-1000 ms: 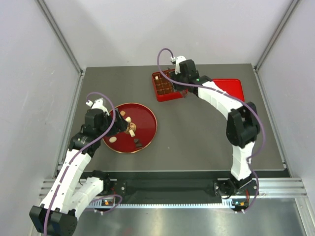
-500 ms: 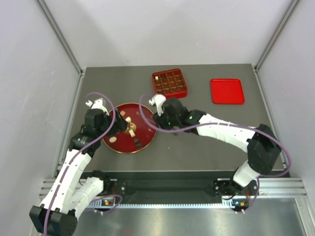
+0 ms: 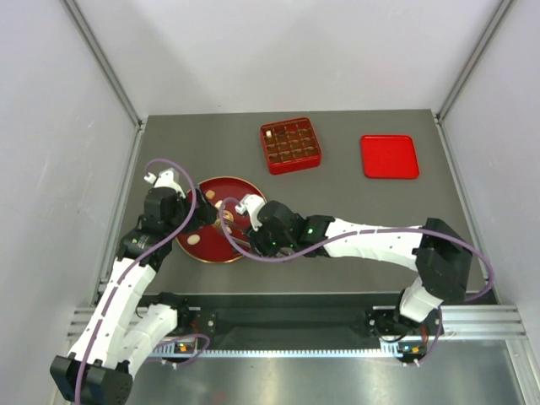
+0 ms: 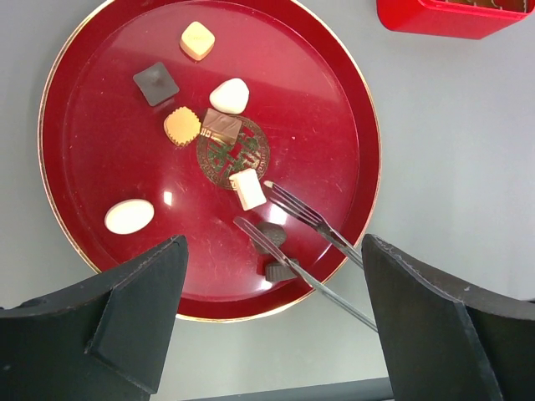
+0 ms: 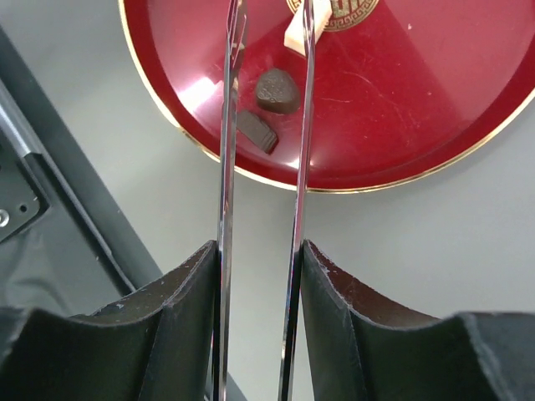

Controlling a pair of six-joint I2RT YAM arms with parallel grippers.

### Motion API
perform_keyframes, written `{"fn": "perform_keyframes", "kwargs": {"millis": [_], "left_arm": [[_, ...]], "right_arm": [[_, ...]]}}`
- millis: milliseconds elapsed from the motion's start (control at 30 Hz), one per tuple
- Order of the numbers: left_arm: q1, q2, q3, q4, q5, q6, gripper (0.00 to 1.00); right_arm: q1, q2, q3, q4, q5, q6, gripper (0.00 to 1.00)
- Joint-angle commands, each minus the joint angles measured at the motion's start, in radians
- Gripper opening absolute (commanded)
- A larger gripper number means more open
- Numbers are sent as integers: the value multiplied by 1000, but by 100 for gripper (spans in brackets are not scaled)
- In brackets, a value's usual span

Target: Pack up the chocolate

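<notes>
Right wrist view: the right tool presses on the 2 thin arms of a pair of metal tweezers, pinching them, though the tweezer tips stand apart. Those tips reach in over the rim of the round red plate. 1 tip sits just beside a cream block, and 2 dark pieces lie in the gap between the arms.

Seen from the left wrist, the left tool hangs spread wide above the same plate, gripping nothing. The chocolate lies scattered on the plate, 9 pieces in all: white ovals, cream and tan ones, dark ones.

Farther back on the counter stands a red box with compartments, 1 cream piece in its far left corner. Off to its right lies a flat red tray.
</notes>
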Motion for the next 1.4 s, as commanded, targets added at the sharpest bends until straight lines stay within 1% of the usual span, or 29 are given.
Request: {"fn": "perform_keyframes", "kwargs": {"millis": [0,367,700,733,967,1167,1367], "left_arm": [[-4,-15,-8,22,-7,0,90],[-4,-17,-10,23,-2,0,90],[-4,-17,-10,23,-2,0,90],[-6,-17,-10,25,-2,0,90],[-4,-17,-10,23,-1,0,90],[-4,-18,-10,26,-1,0,90],[-6,-18,-10,23,-2,0,91]], "right_arm": [[22,31,7,63,62,38,42],[24,119,6,119,115,92,41],[21,106,21,122,118,95,33],[16,97,24,116,118,96,31],[-11,71,90,48,109,112,27],[-50,28,121,27,95,116,26],[-142,8,156,-6,101,99,25]]}}
